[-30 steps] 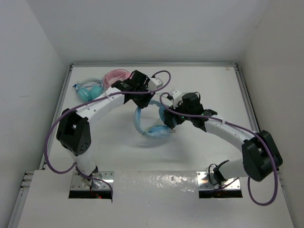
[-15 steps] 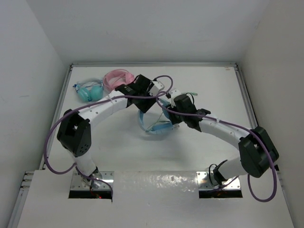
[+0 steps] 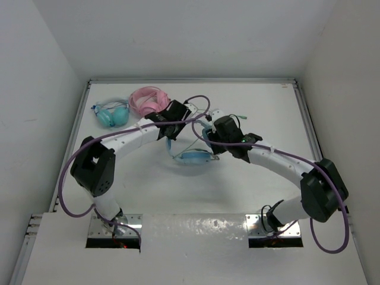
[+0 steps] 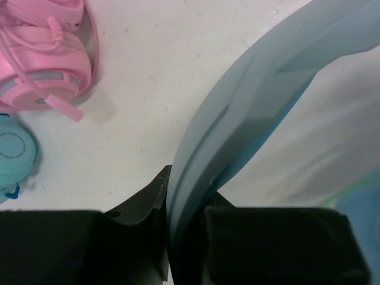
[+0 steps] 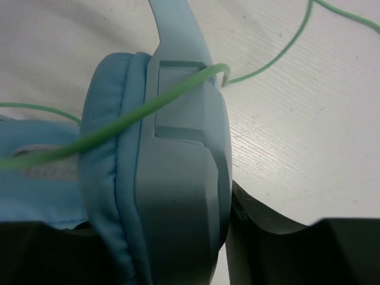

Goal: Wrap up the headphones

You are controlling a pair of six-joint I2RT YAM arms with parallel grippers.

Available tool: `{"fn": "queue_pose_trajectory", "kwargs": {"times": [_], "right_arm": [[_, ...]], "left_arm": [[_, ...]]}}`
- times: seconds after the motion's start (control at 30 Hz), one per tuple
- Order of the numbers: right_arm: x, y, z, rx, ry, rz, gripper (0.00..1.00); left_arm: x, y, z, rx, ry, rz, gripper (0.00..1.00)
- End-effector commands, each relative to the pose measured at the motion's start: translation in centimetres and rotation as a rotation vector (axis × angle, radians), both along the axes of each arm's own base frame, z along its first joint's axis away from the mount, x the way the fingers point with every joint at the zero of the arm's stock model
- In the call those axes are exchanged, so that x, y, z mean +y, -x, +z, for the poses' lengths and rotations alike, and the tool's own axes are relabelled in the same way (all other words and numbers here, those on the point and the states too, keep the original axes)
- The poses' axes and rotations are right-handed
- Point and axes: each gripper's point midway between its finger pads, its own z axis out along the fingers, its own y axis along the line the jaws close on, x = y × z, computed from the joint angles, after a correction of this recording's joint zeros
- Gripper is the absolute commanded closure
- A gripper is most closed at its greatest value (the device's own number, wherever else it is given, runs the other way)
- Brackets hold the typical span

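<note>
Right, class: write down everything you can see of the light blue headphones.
The light blue headphones are near the middle of the table, held by both pincers. They look like smooth plastic, with a broad curved headband and an oval earcup with a soft, leathery pad. A thin green cable crosses the earcup's shell and trails over the table. The left pincer clamps the headband; the right pincer grips the earcup.

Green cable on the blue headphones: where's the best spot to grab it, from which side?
Probably the loose run of the green cable out over the table, taken from above with fingers straddling the strand. Across the earcup of the headphones it passes loosely in front of the shell.
</note>
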Motion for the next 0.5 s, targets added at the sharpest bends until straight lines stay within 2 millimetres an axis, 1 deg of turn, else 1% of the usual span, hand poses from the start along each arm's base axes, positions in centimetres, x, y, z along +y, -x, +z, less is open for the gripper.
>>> {"fn": "queue_pose_trajectory", "kwargs": {"times": [0.0,0.03,0.07,0.1,0.13,0.17,0.2,0.23,0.27,0.3,0.33,0.4,0.47], "right_arm": [[2.1,-2.1,6.0,-0.146,-0.105,0.060,0.62],[2.6,-1.8,6.8,-0.160,-0.116,0.111,0.49],[2.8,-1.7,7.9,-0.184,-0.129,0.134,0.39],[2.7,-1.4,10.2,-0.243,-0.147,0.162,0.23],[2.8,-1.2,11.6,-0.273,-0.165,0.181,0.19],[2.8,-1.1,13.2,-0.311,-0.185,0.194,0.14],[2.7,-0.7,15.3,-0.362,-0.206,0.216,0.08],[2.8,-0.6,16.2,-0.384,-0.222,0.232,0.06],[3.0,-0.5,17.1,-0.400,-0.240,0.246,0.05],[2.7,-0.5,17.4,-0.407,-0.238,0.248,0.04],[2.3,-0.4,17.3,-0.403,-0.220,0.242,0.04],[1.2,-0.5,17.3,-0.416,-0.189,0.225,0.04],[-0.5,0.0,18.3,-0.443,-0.208,0.191,0.08]], "left_arm": [[-1.3,0.2,2.5,-0.049,0.053,-0.063,1.00],[-1.9,0.7,2.4,-0.026,0.077,-0.092,1.00],[-2.0,1.1,2.5,-0.003,0.084,-0.107,1.00],[-2.2,1.2,2.4,0.018,0.101,-0.119,1.00],[-2.8,2.1,2.0,0.075,0.139,-0.159,1.00],[-3.0,1.9,2.4,0.094,0.169,-0.170,1.00],[-3.5,2.3,2.4,0.134,0.207,-0.196,1.00],[-4.6,3.8,1.9,0.237,0.270,-0.250,1.00],[-5.1,3.5,2.9,0.250,0.314,-0.271,1.00],[-6.2,4.7,2.8,0.323,0.372,-0.324,1.00],[-6.8,4.6,3.8,0.325,0.405,-0.346,1.00],[-7.7,5.0,4.4,0.347,0.444,-0.393,1.00],[-7.8,4.6,5.5,0.322,0.453,-0.402,1.00]]}}
